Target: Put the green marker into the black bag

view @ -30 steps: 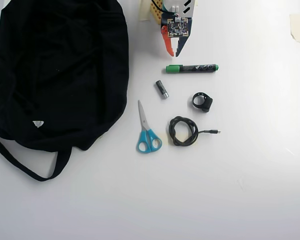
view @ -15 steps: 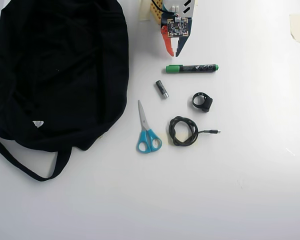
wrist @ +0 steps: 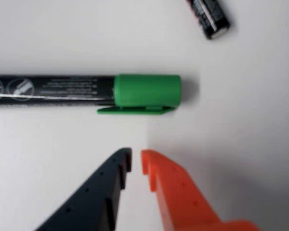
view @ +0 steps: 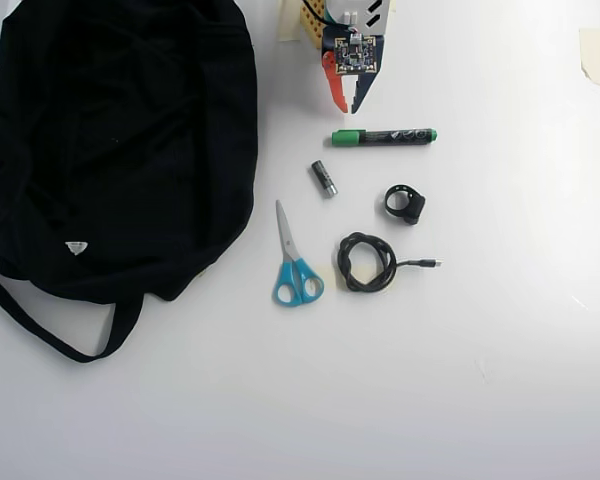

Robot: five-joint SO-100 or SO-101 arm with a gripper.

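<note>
White table (view: 500,350), battery (view: 323,179) near green marker (view: 384,136)

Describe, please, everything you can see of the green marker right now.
The green marker is a slim pen with a black barrel bearing white print, a green clipped cap and a green tail end. It lies flat on the white table, lengthwise left-right in the overhead view, cap toward the black bag. Nothing touches it; the tool hovers nearly shut beside the cap.
</note>
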